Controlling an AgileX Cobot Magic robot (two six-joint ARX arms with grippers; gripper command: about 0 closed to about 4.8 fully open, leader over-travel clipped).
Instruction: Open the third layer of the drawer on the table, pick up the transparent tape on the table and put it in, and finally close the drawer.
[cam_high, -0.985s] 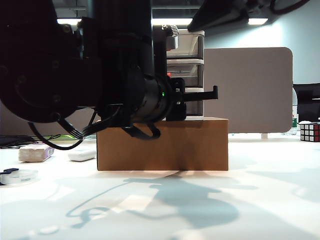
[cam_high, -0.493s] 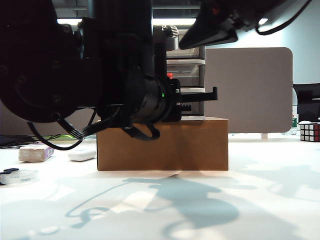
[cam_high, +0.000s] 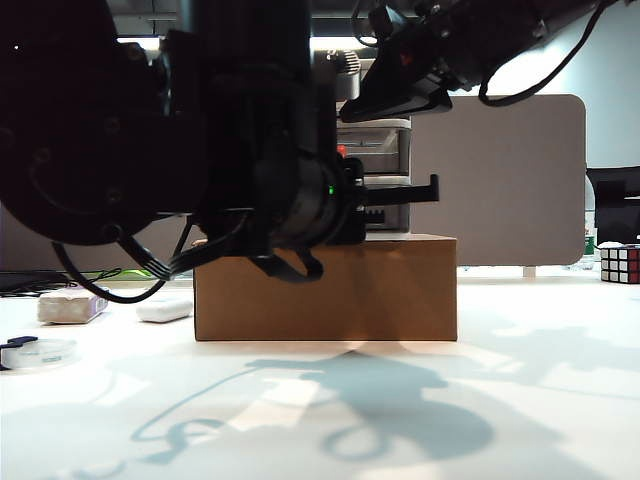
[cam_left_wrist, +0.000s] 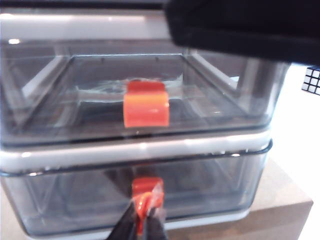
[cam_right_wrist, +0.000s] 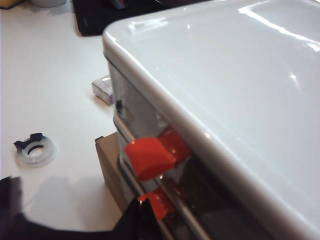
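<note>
We take the drawer (cam_left_wrist: 135, 150) as our landmark; it sits on top of a brown cardboard box (cam_high: 326, 288) on the table (cam_high: 520, 400). Our left gripper (cam_left_wrist: 144, 220) is right at the front of it, pinched shut on the red-orange handle (cam_left_wrist: 146, 190) of the third layer (cam_left_wrist: 200, 192), the lowest one. That layer looks closed, so we think the next move is a straight pull, away from the front and toward our left arm.

Our right gripper (cam_high: 395, 85) hangs up by the top of the drawer. It is shut and empty.

The transparent tape (cam_right_wrist: 34, 150) lies flat on the table, well off to the left of the drawer and its box.
</note>
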